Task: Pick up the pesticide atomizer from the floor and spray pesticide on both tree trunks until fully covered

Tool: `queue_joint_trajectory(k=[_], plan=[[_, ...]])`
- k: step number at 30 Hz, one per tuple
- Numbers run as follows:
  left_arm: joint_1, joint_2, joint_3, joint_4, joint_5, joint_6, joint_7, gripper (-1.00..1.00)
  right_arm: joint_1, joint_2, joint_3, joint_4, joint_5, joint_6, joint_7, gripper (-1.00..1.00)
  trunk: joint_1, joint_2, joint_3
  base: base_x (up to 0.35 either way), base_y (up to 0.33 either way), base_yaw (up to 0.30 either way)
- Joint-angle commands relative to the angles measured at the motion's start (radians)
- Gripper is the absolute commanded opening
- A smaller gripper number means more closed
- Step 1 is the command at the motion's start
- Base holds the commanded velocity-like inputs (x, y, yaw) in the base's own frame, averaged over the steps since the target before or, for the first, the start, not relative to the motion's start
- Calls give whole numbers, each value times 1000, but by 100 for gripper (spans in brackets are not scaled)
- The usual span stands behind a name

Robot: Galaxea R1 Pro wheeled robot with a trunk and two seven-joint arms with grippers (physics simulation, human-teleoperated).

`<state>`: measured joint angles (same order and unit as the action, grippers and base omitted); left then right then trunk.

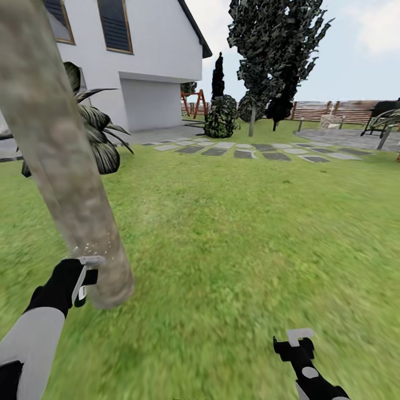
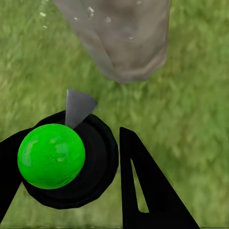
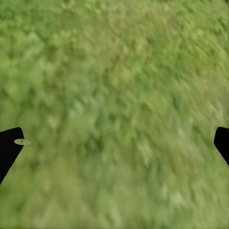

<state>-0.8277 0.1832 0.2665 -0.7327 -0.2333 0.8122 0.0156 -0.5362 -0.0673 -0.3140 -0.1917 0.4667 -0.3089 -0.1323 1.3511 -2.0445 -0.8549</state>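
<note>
Green lawn [image 1: 233, 222] lies under my arms. My left gripper [image 2: 71, 162] clamps the black atomizer with its bright green ball [image 2: 51, 156], the pale mottled tree trunk [image 1: 66, 166] just beyond its fingertips. My right gripper [image 1: 297, 341] hangs with fingers spread wide over bare grass.

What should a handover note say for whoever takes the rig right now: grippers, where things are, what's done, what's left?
Left gripper: shut on the sprayer, its green top and grey nozzle pointing at the near tree trunk, low down by the base.
Right gripper: open, holding nothing, hanging over the grass.
Near trunk: white specks show on its lower part; whether it is fully covered cannot be told.
Second tall tree: far across the lawn, near the fence.
Done: sprayer picked up, brought to the first trunk.
Left: finish this trunk, then drive over and spray the far one.
</note>
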Motion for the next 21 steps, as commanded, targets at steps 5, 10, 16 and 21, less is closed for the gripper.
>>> queue_joint_trajectory(k=[5, 10, 16, 21], plan=[[-1, -1, 2, -1, 0, 3, 3, -100, -1, 0, -7, 1, 11, -4, -3, 100, 0, 0, -1, -52, -272, 276], [-1, -2, 1, -2, 0, 2, 3, -100, -1, 0, -7, 1, 10, -4, -3, 100, 0, 0, -1, -1, -272, 276], [-1, -4, 0, -1, 0, 2, 4, -100, -1, 0, -7, 1, 10, -4, -3, 100, 0, 0, -1, 109, -272, 114], [0, -5, 0, -1, -1, 2, 5, -100, -1, 0, -7, 1, 10, -4, -3, 100, 0, 0, -1, 144, -272, 3]])
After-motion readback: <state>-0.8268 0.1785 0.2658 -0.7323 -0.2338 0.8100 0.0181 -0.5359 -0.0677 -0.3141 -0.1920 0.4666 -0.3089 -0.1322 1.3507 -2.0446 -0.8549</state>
